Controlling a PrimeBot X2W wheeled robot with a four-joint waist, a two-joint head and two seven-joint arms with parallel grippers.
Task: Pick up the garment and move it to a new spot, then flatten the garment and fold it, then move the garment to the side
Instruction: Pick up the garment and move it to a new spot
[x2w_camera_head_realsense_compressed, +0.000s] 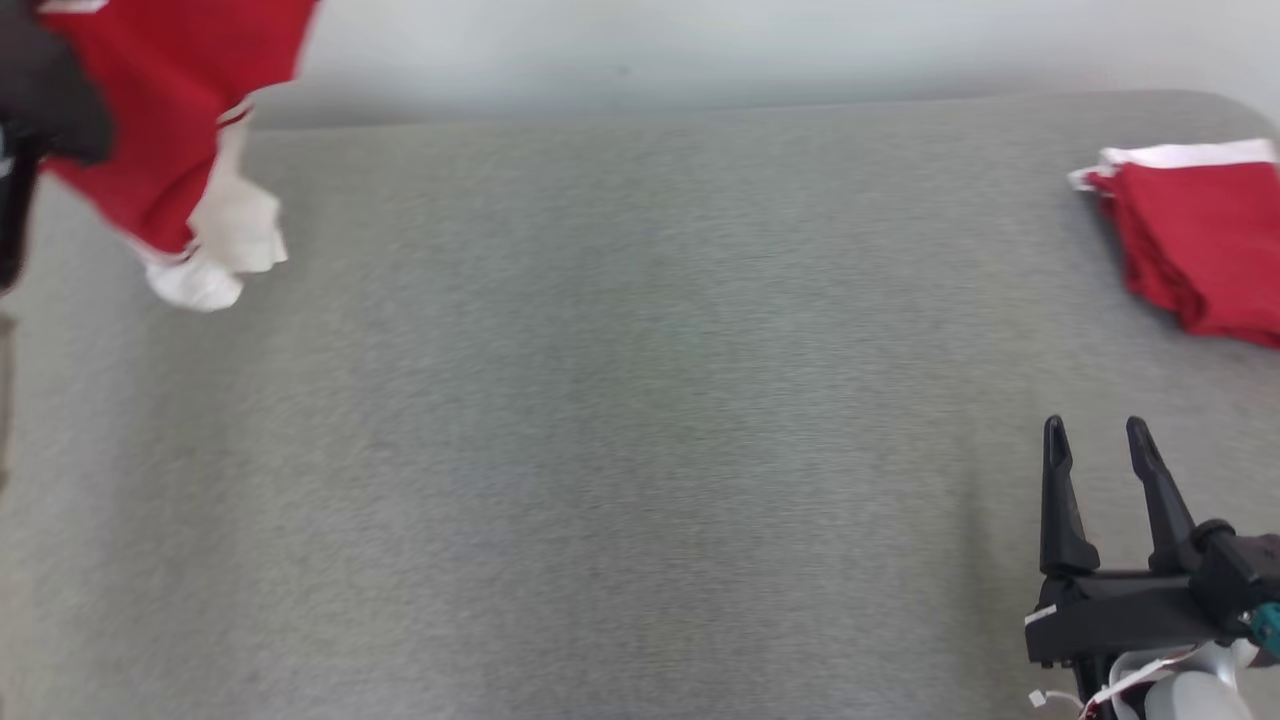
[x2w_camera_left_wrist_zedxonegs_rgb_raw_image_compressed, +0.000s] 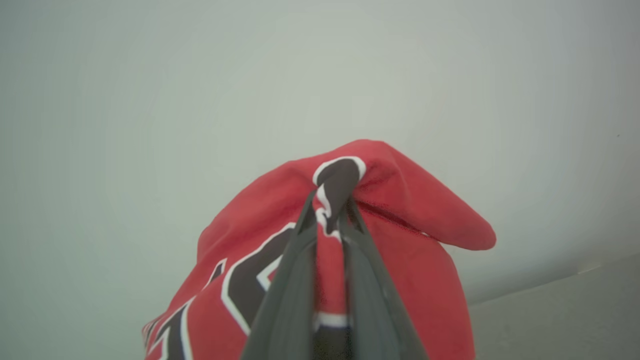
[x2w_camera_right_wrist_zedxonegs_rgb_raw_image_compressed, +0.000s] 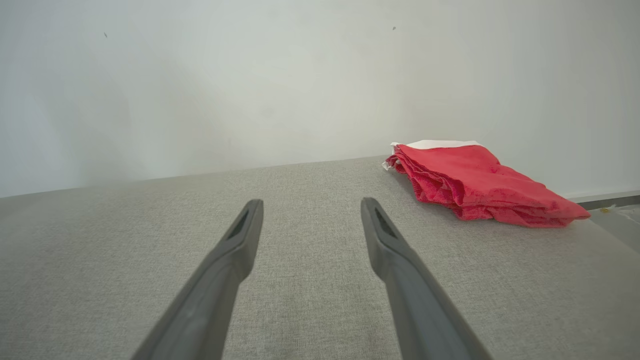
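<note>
The garment (x2w_camera_head_realsense_compressed: 160, 110) is red with white trim and hangs in the air at the upper left, above the grey surface's far left corner. In the left wrist view the garment (x2w_camera_left_wrist_zedxonegs_rgb_raw_image_compressed: 410, 210) shows black lettering outlined in white, and a bunched fold of it sits pinched between the tips of my left gripper (x2w_camera_left_wrist_zedxonegs_rgb_raw_image_compressed: 332, 200), which is shut on it. My right gripper (x2w_camera_head_realsense_compressed: 1095, 430) stands open low over the near right of the surface, holding nothing. In its own wrist view the right gripper (x2w_camera_right_wrist_zedxonegs_rgb_raw_image_compressed: 312, 205) points across the bare fabric toward the wall.
A second red garment (x2w_camera_head_realsense_compressed: 1200, 240), folded with a white edge, lies at the far right of the grey fabric-covered table (x2w_camera_head_realsense_compressed: 640, 400); it also appears as the folded red pile (x2w_camera_right_wrist_zedxonegs_rgb_raw_image_compressed: 475, 180). A pale wall runs behind the table.
</note>
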